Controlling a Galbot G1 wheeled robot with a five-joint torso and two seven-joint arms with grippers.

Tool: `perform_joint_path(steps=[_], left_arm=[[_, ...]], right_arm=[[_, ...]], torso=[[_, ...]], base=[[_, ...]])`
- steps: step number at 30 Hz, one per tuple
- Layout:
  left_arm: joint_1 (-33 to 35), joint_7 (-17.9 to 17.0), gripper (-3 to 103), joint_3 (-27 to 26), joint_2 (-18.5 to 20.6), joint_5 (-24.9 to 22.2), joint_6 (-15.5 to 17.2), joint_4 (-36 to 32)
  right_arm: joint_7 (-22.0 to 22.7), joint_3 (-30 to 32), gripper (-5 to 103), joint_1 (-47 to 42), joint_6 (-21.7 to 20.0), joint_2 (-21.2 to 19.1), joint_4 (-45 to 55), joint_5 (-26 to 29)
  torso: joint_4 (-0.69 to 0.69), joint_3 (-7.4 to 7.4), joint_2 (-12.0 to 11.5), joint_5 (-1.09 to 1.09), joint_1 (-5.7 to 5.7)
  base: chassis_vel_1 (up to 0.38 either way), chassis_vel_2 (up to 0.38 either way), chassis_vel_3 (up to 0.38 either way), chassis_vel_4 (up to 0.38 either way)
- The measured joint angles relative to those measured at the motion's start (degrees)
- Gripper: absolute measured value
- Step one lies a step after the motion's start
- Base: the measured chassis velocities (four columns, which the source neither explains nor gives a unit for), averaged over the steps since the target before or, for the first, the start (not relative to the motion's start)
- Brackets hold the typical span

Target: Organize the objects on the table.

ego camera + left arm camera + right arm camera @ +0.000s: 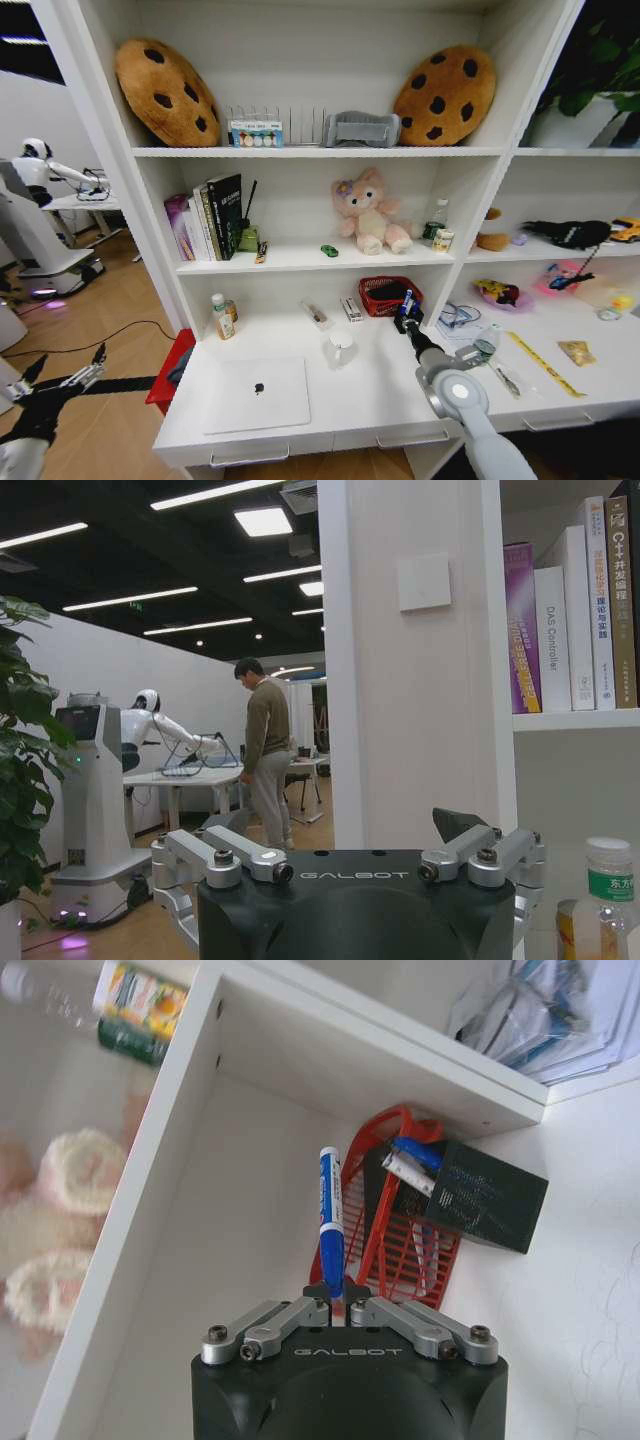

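Observation:
My right gripper is shut on a blue pen, which points up at the red basket at the back of the white table. In the right wrist view the right gripper holds the pen's lower end; its tip is beside the basket and a black mesh holder. A silver laptop lies shut at the table's front left. On the middle shelf sits a green toy car. My left gripper hangs open, low and left of the table.
A glass cup stands just left of my right arm, and a small bottle stands near the back left. Thin pens, a yellow strip and toys lie to the right. Books fill the shelf's left.

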Motion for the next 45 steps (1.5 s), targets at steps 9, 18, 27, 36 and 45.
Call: perform_joint_path(steps=[9, 18, 27, 36, 45], left_arm=[[0.0, 0.0, 100, 0.0, 0.0, 0.0, 0.0, 0.0], [0.0, 0.0, 100, 0.0, 0.0, 0.0, 0.0, 0.0], [0.0, 0.0, 100, 0.0, 0.0, 0.0, 0.0, 0.0], [0.0, 0.0, 100, 0.0, 0.0, 0.0, 0.0, 0.0], [0.0, 0.0, 100, 0.0, 0.0, 0.0, 0.0, 0.0]], right_arm=[[1.0, 2.6, 5, 3.8, -0.8, 3.1, -4.9, 5.2], [2.0, 2.2, 5, 4.6, -1.3, 6.7, -5.7, 5.5], [2.6, 3.5, 5, 5.6, -1.2, 8.9, -6.6, 6.1], [4.4, 6.0, 5, 7.7, -0.4, 13.4, -7.3, 6.9], [6.6, 8.2, 5, 9.6, -0.3, 18.1, -8.1, 7.0]], torso=[[0.01, 0.00, 0.0, 0.01, 0.00], [0.01, 0.00, 0.0, 0.01, 0.00], [0.00, 0.00, 0.0, 0.01, 0.00], [0.01, 0.00, 0.0, 0.01, 0.00], [0.01, 0.00, 0.0, 0.00, 0.00]], base=[[0.000, 0.000, 0.000, 0.000], [0.000, 0.000, 0.000, 0.000], [0.000, 0.000, 0.000, 0.000], [0.000, 0.000, 0.000, 0.000], [0.000, 0.000, 0.000, 0.000]])
